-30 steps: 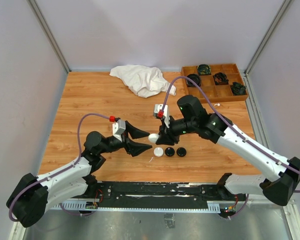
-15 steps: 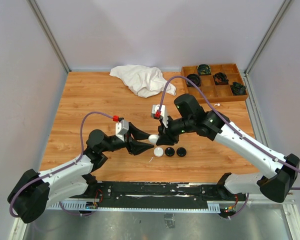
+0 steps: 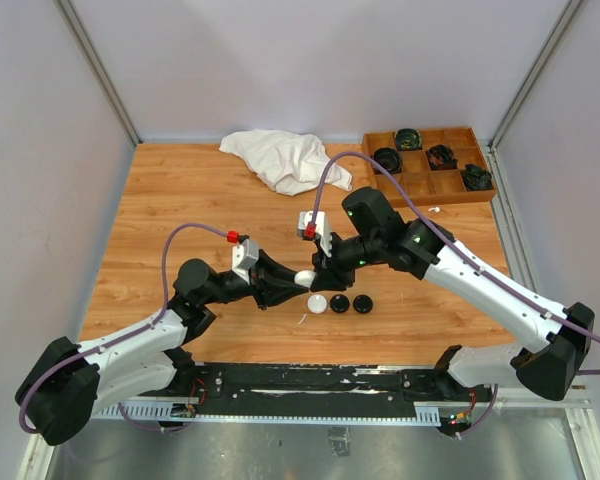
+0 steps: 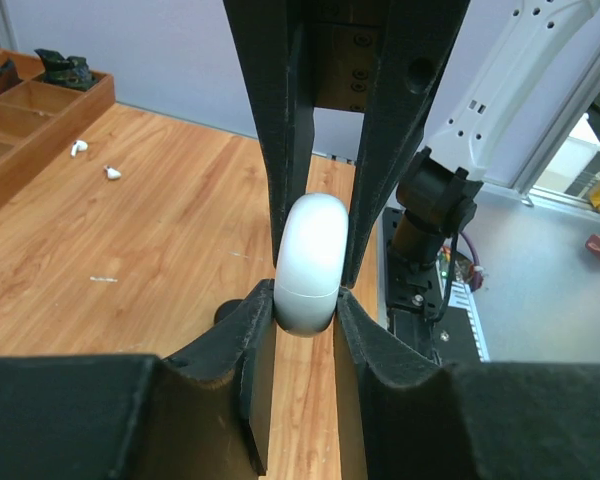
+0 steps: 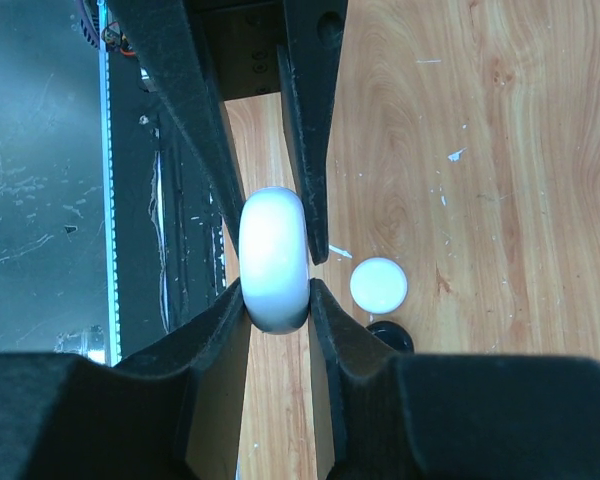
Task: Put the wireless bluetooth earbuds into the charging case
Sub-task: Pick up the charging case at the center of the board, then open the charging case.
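Earbuds [image 4: 77, 148], two tiny white plastic pieces too small to make out in detail, lie on the light wooden desk [image 3: 180, 220]. They are well apart from the white rounded plastic charging case [image 4: 305, 265], off to its right and farther back in the top view. The charging case hangs above the desk, gripped from two sides, and a thin seam line runs round it near one end.

The right hand [image 5: 274, 295] reaches the case from the right. Its two black fingers are pressed against the case's broad sides and pinch one end. The left hand [image 4: 305, 305] meets the case from the left, and both of its fingers touch the opposite end, so it pinches the case too. The fingers of each hand point towards those of the other, with the case between them.

On the desk just nearer than the case sits a white round puck-like case [image 3: 318, 304]. Two black round puck-like cases [image 3: 339, 304] stand in a row to the right of it. A crumpled white cloth [image 3: 285, 160] lies well beyond the charging case, towards the back. A brown wooden compartment tray [image 3: 435, 185] sits back and right of the case, past the earbuds. Several of its compartments hold coiled black items with green bits [image 3: 441, 155].
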You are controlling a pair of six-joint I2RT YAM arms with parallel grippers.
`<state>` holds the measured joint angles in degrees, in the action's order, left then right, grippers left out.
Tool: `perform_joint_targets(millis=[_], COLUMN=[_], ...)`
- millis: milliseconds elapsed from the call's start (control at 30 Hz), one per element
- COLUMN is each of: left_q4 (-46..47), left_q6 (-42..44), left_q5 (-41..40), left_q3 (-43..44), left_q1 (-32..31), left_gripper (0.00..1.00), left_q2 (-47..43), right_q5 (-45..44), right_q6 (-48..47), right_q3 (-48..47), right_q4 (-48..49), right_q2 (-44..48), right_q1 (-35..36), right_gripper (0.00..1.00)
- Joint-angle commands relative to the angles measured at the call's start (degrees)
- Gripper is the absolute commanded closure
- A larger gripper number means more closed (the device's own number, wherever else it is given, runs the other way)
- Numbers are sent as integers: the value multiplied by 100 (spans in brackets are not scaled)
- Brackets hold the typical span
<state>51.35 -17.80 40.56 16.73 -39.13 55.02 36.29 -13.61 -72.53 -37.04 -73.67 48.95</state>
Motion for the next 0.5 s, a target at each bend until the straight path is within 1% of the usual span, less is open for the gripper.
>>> perform_joint_targets(millis=[0, 67, 100, 200, 300, 367, 467], left_q4=[226, 224, 226, 226, 226, 226, 226], left_q6=[-11, 10, 36, 145, 286, 372, 420], left_q5=[9, -3, -10, -43, -31, -38, -16], left_q3=[145, 121, 113, 48, 2, -14, -15], left_q1=[-53, -51, -57, -59, -57, -59, -59], left_gripper=[88, 99, 100, 100, 100, 100, 100], left_q2=[21, 9, 1, -51, -87, -90, -81], right_q5=[-105, -139, -140, -178, -239, -246, -294], right_q6=[-132, -186, -202, -246, -271, -272, -258], right_q3=[-248, -241, -225, -154, 3, 129, 311], right_q4=[-68, -78, -75, -24, 184, 390, 730], right_q2=[-82, -60, -29, 123, 352, 502, 695], right_q1=[167, 176, 176, 180, 177, 176, 179], right_gripper=[93, 90, 87, 74, 63, 58, 55])
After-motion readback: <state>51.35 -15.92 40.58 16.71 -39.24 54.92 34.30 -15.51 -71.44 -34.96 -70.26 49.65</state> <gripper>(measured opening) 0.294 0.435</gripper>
